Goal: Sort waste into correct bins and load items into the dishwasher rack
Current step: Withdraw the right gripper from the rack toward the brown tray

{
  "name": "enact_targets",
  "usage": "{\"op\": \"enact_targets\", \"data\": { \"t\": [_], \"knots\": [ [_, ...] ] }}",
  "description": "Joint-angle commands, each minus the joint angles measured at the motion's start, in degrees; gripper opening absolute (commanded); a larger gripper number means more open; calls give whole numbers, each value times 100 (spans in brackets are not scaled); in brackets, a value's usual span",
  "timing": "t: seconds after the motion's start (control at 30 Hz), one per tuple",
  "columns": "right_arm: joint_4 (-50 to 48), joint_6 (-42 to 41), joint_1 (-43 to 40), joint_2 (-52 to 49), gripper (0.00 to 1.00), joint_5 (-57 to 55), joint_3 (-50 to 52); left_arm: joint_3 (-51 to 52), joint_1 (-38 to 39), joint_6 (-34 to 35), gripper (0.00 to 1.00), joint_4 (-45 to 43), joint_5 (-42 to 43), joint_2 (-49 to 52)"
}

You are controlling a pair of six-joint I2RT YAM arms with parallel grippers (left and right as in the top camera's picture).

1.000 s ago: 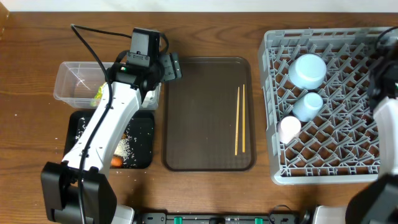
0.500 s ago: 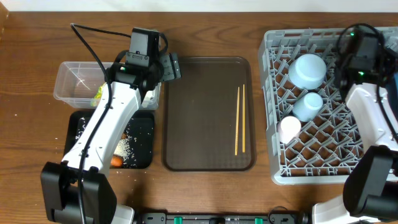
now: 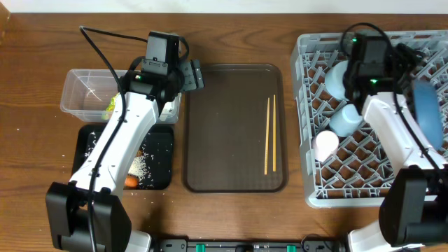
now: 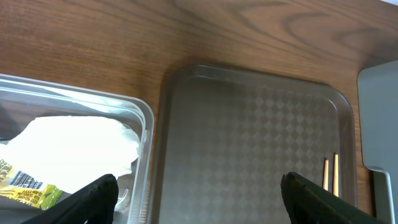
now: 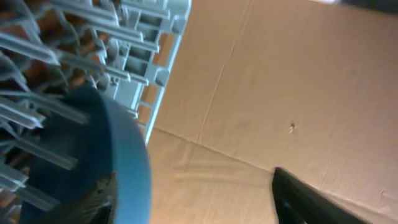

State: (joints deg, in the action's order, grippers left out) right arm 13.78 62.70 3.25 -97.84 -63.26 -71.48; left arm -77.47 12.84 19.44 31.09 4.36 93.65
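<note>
My right gripper (image 5: pixel 193 183), shut a second ago, now stands wide. The dark-blue plate (image 5: pixel 118 162) sits just beside its left finger, and nothing lies between the jaws. That arm has swung in from the right edge and now hangs over the dishwasher rack (image 3: pixel 308 140), where the plate stands on edge near the right side. I judge the plate loaded and released.

The light-blue cup (image 3: pixel 343 120) and white-pink cup (image 3: pixel 325 145) lie along the rack's left side. My arm covers part of the light-blue bowl (image 3: pixel 336 80).

Only the chopsticks (image 3: pixel 270 134) are left, by the brown tray's (image 3: pixel 224 140) right edge.

My left gripper (image 4: pixel 199 186) gapes empty at the clear tub's (image 3: pixel 80 91) right end.

The right wrist view is blurred, so I cannot tell whether pegs brace the plate. My left arm hides much of the black tray (image 3: pixel 162 140).
</note>
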Motion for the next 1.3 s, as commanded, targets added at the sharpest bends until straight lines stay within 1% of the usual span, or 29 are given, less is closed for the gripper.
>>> {"op": "enact_targets", "data": {
  "t": [0.0,0.1,0.23,0.27,0.4,0.43,0.53,0.6,0.67,0.73,0.77,0.8,0.83,0.93,1.0,1.1,1.17,1.23,1.27],
  "knots": [
    [-13,-291,293,-22,81,-105,-22,28,-31,-79,84,11,9,70],
    [-133,-291,553,-20,86,-129,-24,28,-31,-79,85,11,9,70],
    [-782,-286,813,-11,94,-501,-37,28,-31,-79,84,13,9,70],
    [-979,-282,852,7,97,-599,-46,28,-31,-79,84,17,9,70],
    [-1521,-291,881,195,99,-726,-70,28,-31,-79,85,37,9,70],
    [-1591,-337,881,273,99,-726,-70,28,-31,-79,92,50,9,70],
    [-1613,-737,876,546,99,-723,-70,28,-31,-81,93,57,9,70],
    [-1478,-1224,872,765,99,-717,-70,28,-31,-79,93,76,9,70],
    [-1182,-1917,872,988,99,-614,-70,28,-31,-79,93,160,9,70],
    [-581,-2809,872,1237,99,-173,-70,28,-28,-76,93,289,9,70],
    [-142,-3329,872,1384,99,310,-70,28,-28,-76,93,352,9,70],
    [271,-3757,872,1515,99,929,-70,28,-28,-76,93,409,9,70],
    [704,-4162,863,1665,99,1821,-70,28,-28,-76,93,459,9,70],
    [1379,-4795,765,1978,99,4315,-70,28,-28,-74,93,601,13,70],
    [1462,-5154,721,2065,94,5141,-70,28,-24,-70,93,699,15,70],
    [1591,-5473,734,2111,92,5366,-70,28,-22,83,93,868,17,70],
    [1784,-5493,730,2111,88,5362,-70,28,-22,76,93,992,37,70],
    [2037,-5499,680,2105,81,5318,-68,28,-22,76,93,1147,37,70],
    [2179,-5519,629,2100,75,5298,-68,28,-22,76,93,1204,37,70]
  ]
}}
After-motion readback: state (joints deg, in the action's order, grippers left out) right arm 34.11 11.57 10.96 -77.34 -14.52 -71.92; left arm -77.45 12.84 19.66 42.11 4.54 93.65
